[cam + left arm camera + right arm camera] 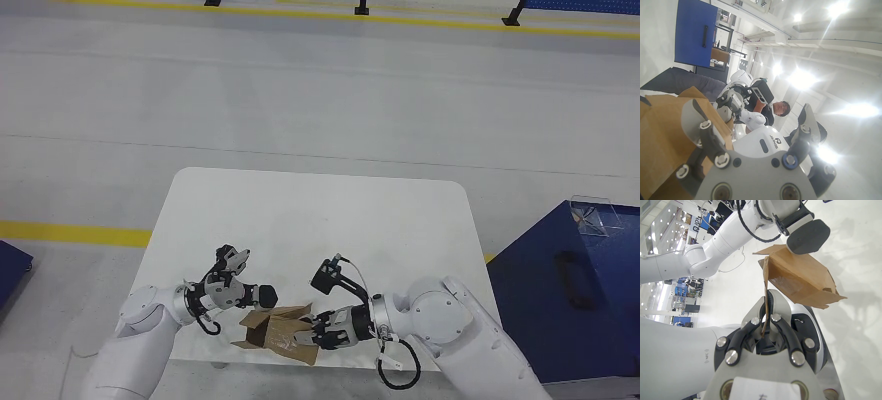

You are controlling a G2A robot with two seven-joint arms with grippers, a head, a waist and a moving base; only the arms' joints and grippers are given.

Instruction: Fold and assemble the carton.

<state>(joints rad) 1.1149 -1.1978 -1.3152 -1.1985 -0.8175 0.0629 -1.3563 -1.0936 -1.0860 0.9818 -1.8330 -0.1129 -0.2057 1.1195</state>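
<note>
The right gripper [767, 307] is clamped on one cardboard flap [765, 279] of the carton [800, 275], which sits just past its fingertips. The left gripper [751, 123] has its fingers [693, 121] spread, one pad against the carton's side. The carton looks half-erected: the body is opened, the flaps are still loose and unfolded.

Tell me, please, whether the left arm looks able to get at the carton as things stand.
Probably yes: the left gripper is open right at the carton, one finger seemingly touching its edge. The right gripper is shut on a flap at the other end, leaving that side free.
</note>
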